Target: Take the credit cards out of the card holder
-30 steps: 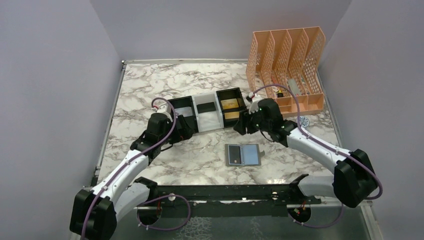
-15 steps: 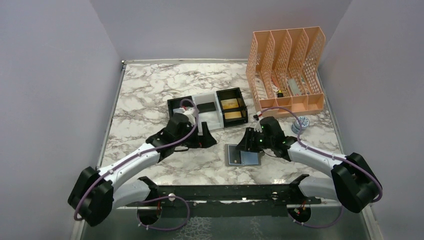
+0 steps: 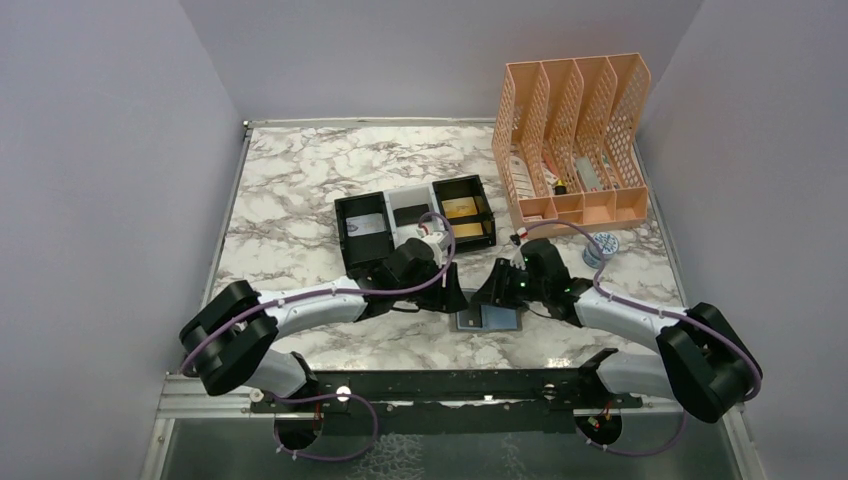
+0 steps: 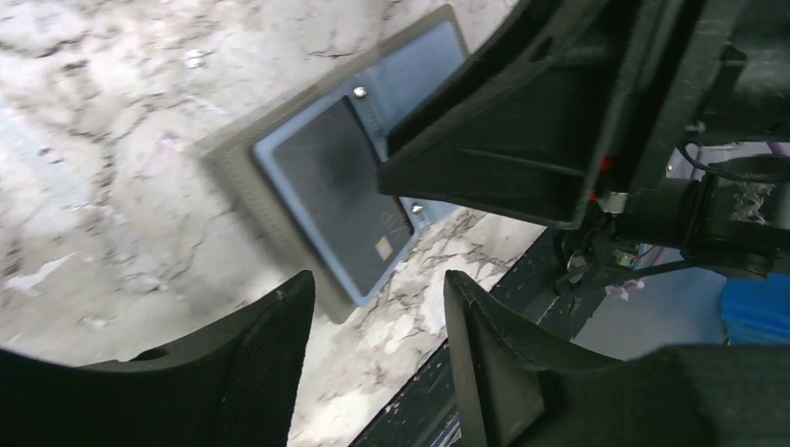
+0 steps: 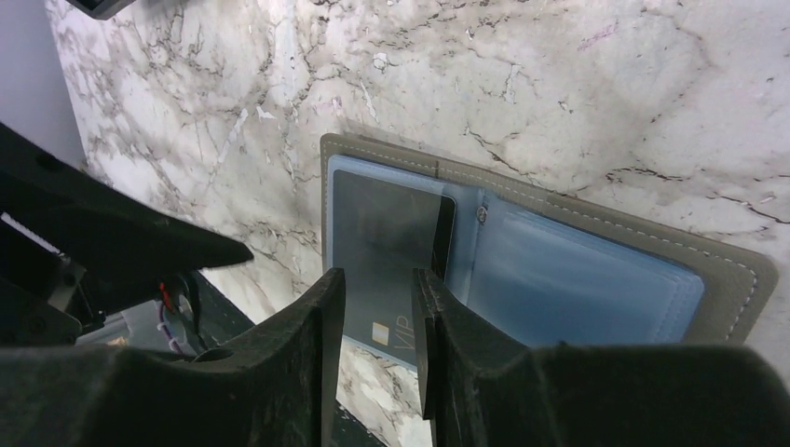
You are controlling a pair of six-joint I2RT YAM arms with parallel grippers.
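I have the flat grey-taupe bifold card holder [image 3: 497, 320] [image 5: 731, 270] [image 4: 238, 168] lying open on the bench [image 3: 290, 190], near its front edge and between my two arms. Its outer skin looks matte, with pale stitching along the rim. The inside is smooth blue-grey, two panels split by a fold with small metal studs. A thin, glossy dark card [image 5: 387, 242] [image 4: 340, 200] with a small chip sits in the left panel.

The left tool [image 4: 377, 284] [image 3: 452, 297] hangs just left of the holder, fingers fairly wide apart with nothing between them. The right tool [image 5: 377, 279] [image 3: 490, 290] is over the dark card with only a narrow gap and nothing gripped. I cannot tell whether it touches.

The bench is white marble-pattern with grey veins, boxed in by plain lilac-grey walls. Further back sits a black-and-white three-compartment tray [image 3: 345, 215] with a gold-yellow card [image 3: 461, 208] in its right bay. A peach mesh file rack [image 3: 570, 120] stands at the rear right.
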